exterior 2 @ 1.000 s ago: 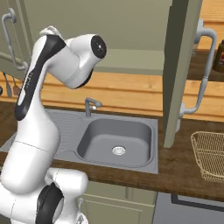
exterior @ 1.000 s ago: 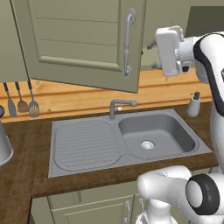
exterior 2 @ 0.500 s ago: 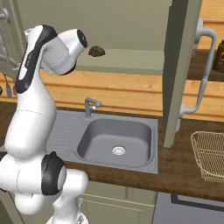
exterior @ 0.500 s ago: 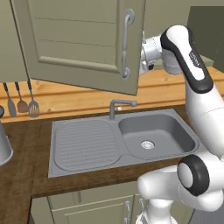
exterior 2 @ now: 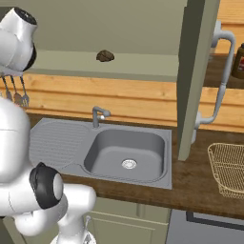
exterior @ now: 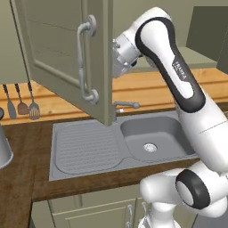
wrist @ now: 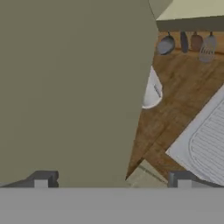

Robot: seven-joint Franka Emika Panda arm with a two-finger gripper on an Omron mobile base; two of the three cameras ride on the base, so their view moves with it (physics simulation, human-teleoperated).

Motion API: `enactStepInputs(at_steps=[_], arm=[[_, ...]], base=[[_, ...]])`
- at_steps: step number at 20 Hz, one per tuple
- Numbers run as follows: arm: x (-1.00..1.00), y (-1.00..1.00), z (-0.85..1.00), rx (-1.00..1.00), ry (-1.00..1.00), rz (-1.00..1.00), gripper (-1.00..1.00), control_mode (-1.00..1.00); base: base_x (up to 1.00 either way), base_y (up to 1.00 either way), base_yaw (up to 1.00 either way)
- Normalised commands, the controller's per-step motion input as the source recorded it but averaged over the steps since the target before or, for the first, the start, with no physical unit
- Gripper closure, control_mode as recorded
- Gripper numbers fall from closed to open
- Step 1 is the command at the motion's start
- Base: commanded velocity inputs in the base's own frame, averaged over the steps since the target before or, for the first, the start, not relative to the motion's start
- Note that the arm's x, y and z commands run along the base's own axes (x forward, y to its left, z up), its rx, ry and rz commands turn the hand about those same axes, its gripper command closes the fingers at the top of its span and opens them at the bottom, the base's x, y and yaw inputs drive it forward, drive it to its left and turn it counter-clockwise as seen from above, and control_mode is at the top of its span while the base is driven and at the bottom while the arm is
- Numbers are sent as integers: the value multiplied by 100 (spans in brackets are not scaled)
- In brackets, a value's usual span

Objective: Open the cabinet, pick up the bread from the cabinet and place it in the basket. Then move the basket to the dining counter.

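Cabinet [exterior 2: 200, 71] doors open, bread [exterior 2: 105, 55] seemingly on shelf.

Sage-green cabinet [exterior: 67, 53] doors above a grey sink [exterior 2: 126, 152]
Dark brown bread [exterior 2: 105, 55], tan wicker basket [exterior 2: 231, 169], wood-grain counter [exterior 2: 195, 183]

White glossy arm [exterior: 187, 111], dark joint bands, small light lettering on link.

A dark wood counter [exterior: 26, 178] carries a grey sink [exterior 2: 126, 152] with a ribbed drainboard [exterior: 87, 147] and a silver tap [exterior 2: 98, 114]. The wall [exterior 2: 138, 100] behind is light wood planking, where utensils [exterior: 21, 104] hang. Pale green low cupboards [exterior: 98, 211] sit beneath.
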Motion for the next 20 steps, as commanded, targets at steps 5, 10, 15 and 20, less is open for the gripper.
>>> enactStepInputs(at_steps=[5, 10, 15, 20], arm=[[-67, 100, -11, -32, -34, 8, -100, -100], [-3, 67, -18, -10, -15, -4, -100, -100], [57, -77, -13, 8, -1, -11, -100, -100], [71, -82, 0, 1, -9, -16, -100, -100]], base=[[0, 0, 0], [0, 0, 0], [0, 0, 0], [0, 0, 0]])
